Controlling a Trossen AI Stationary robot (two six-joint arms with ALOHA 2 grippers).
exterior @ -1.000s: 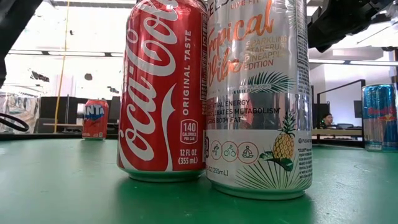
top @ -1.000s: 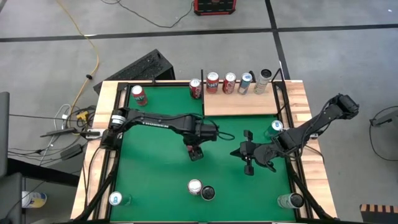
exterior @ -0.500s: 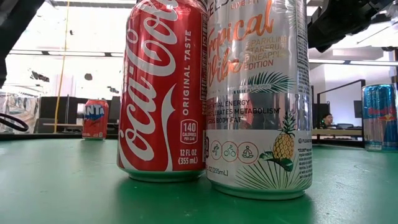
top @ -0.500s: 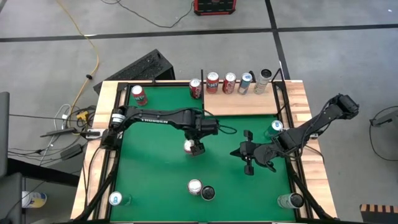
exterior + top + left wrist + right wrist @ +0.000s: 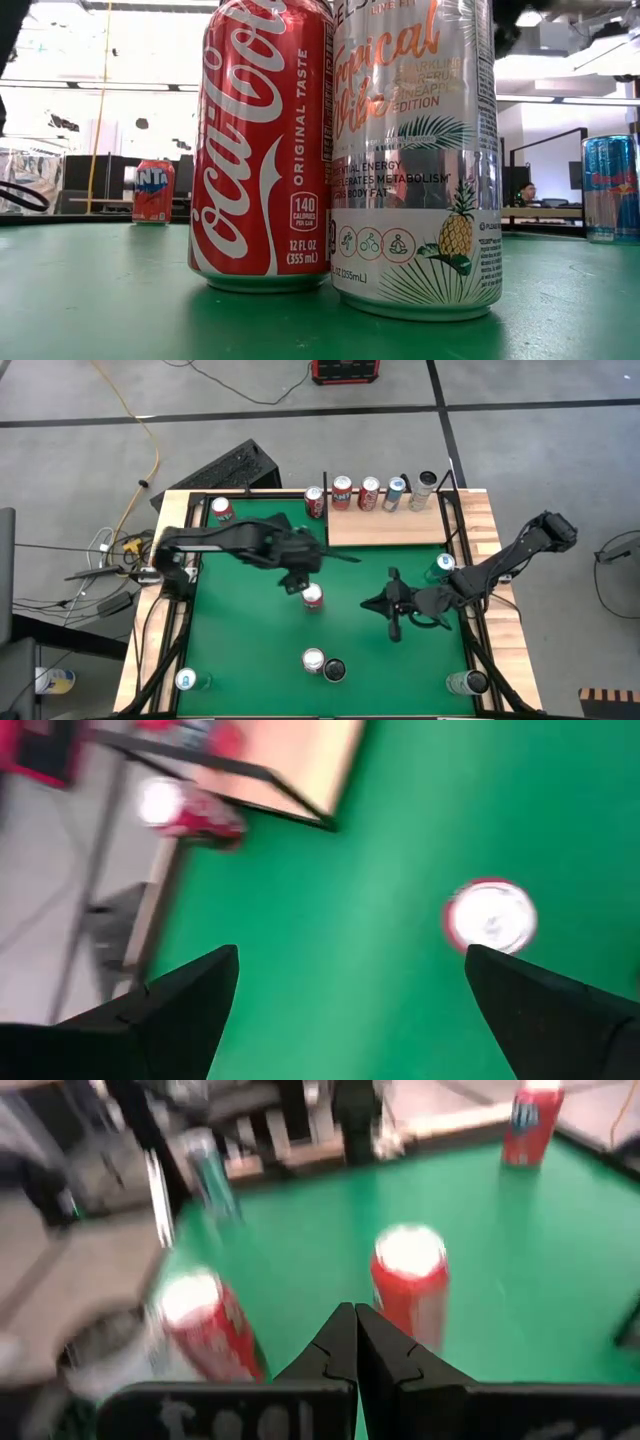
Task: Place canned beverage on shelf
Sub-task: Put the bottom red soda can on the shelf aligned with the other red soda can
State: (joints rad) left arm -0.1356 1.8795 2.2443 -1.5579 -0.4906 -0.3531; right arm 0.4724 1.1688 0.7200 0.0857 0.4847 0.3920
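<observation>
Change: the left arm has drawn back toward the far-left part of the tabletop (image 5: 230, 650); the red can (image 5: 312, 596) it held over a second ago now stands alone on the green, free of its fingers. The right gripper has edged slightly toward the middle.
Left gripper (image 5: 291, 579): fingers (image 5: 180, 1010) spread wide, holding nothing, well above the red can, slightly left of and beyond it, not touching.
Red can: upright near the tabletop's middle, silver lid up, well short of the shelf (image 5: 385, 525); the left wrist view shows its lid (image 5: 490, 915) between the two dark fingers, farther off.
Right gripper (image 5: 389, 603): fingers pressed together with nothing between them, over the green to the right of the red can, apart from it; its wrist view looks past the shut fingertips (image 5: 356, 1342) at that can (image 5: 410, 1285).
Shelf: pale wood board at the far right of the tabletop, black posts at its edges; a row of four cans stands along its far edge, among them a red one (image 5: 342, 492) and a silver one (image 5: 426, 490).
Other cans: a red can (image 5: 222, 512) at the far-left corner; a pair standing side by side near the front, a Coca-Cola can (image 5: 265, 150) and a silver pineapple-print can (image 5: 415, 160), filling the low view; a blue can (image 5: 445, 564) by the right rail.
</observation>
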